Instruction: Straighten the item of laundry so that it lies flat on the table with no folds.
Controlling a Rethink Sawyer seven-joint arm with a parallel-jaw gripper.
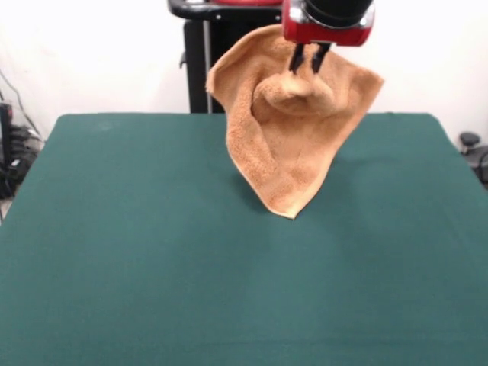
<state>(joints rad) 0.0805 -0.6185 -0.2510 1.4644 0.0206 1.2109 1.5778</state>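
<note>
The orange-tan terry towel (pixel 286 137) hangs bunched and folded from my gripper (pixel 307 67), lifted above the dark green table (pixel 152 252). The two black fingers (pixel 296 58) pinch a fold near the towel's top middle. The towel drapes down to a point whose tip hangs at or just above the felt, near the table's far middle. Its care label does not show.
The robot's black pedestal (pixel 200 53) stands behind the table's far edge. Cables and equipment sit off the table at the left (pixel 11 152) and right (pixel 473 152) edges.
</note>
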